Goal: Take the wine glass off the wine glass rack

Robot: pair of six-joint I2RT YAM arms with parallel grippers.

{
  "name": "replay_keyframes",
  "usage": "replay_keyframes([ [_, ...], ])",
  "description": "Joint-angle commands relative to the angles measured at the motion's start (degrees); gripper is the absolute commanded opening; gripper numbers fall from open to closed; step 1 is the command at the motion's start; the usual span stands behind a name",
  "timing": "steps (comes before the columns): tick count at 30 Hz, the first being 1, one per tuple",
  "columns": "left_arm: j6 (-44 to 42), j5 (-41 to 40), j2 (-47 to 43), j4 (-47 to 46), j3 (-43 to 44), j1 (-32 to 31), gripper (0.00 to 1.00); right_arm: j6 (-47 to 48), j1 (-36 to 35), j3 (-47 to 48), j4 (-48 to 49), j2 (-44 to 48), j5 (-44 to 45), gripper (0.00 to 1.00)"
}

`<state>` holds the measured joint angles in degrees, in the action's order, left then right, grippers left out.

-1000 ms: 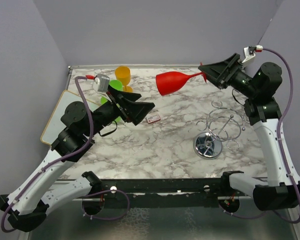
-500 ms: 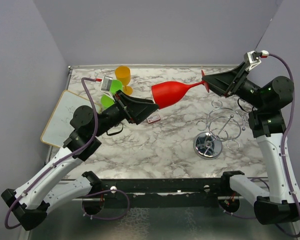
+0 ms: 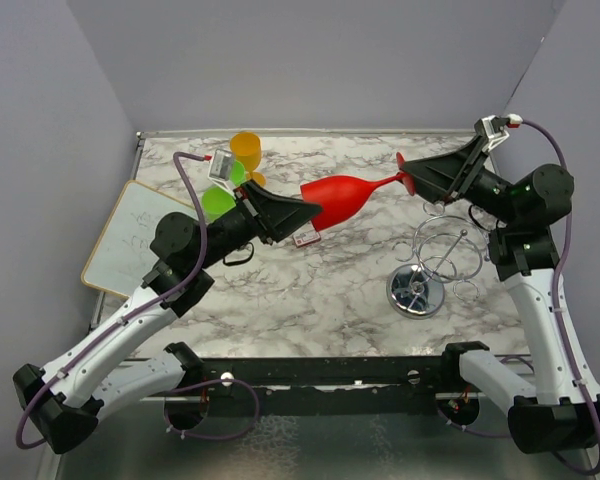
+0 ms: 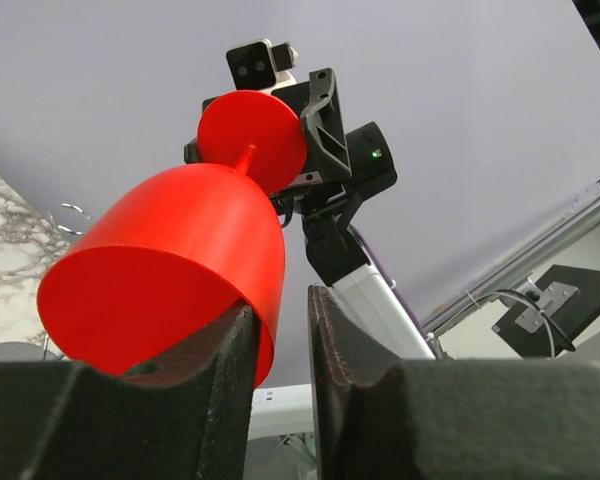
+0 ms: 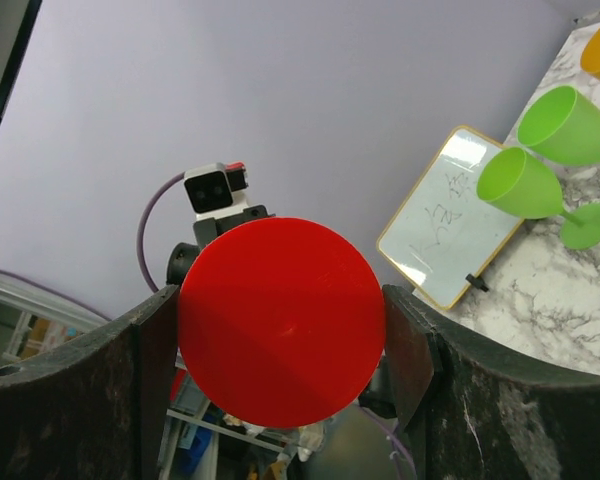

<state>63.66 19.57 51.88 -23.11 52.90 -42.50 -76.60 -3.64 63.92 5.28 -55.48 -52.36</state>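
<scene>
A red wine glass (image 3: pixel 342 194) hangs sideways in the air over the back of the table, off the chrome wine glass rack (image 3: pixel 435 255), which stands empty at the right. My right gripper (image 3: pixel 406 176) is shut on the glass's round foot (image 5: pixel 280 320), one finger on each side of the disc. My left gripper (image 3: pixel 310 212) is at the bowl's mouth. One of its fingers (image 4: pixel 205 370) sits inside the bowl (image 4: pixel 170 260) against the wall. The other finger (image 4: pixel 345 360) is outside, with a narrow gap to the rim.
Two green glasses (image 3: pixel 218 198) and an orange one (image 3: pixel 246 150) stand at the back left, also the green glasses (image 5: pixel 540 160) in the right wrist view. A whiteboard (image 3: pixel 130 235) lies at the left edge and a small card (image 3: pixel 305 238) below the bowl. Purple walls enclose the table.
The right arm swung the glass a little toward the front. The left arm reached right to the bowl, and its jaws narrowed from wide open to closely straddling the rim.
</scene>
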Motion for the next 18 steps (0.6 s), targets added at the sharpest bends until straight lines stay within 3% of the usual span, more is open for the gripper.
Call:
replay_keyframes([
  [1,3.35,1.86,-0.68,-5.46,-1.15,-0.22,0.22,-1.26,0.17,-2.21,4.27,2.29,-1.08,0.7],
  [7,5.61,1.3,-1.26,-5.71,-2.76,-0.25,0.0,1.19,0.2,-5.37,4.97,5.68,1.67,0.76],
  [14,4.74,2.13,-2.48,-5.71,-3.19,-0.24,0.0,9.67,0.19,-3.27,-3.73,5.99,1.42,0.9],
  [16,3.65,2.82,-3.35,-5.64,-2.97,-0.22,0.0,13.7,0.23,-1.6,-8.07,6.27,3.11,1.0],
  [18,2.54,3.39,-4.37,-5.12,-2.97,-0.22,0.0,17.85,0.18,-0.07,-12.35,6.73,5.39,1.0],
])
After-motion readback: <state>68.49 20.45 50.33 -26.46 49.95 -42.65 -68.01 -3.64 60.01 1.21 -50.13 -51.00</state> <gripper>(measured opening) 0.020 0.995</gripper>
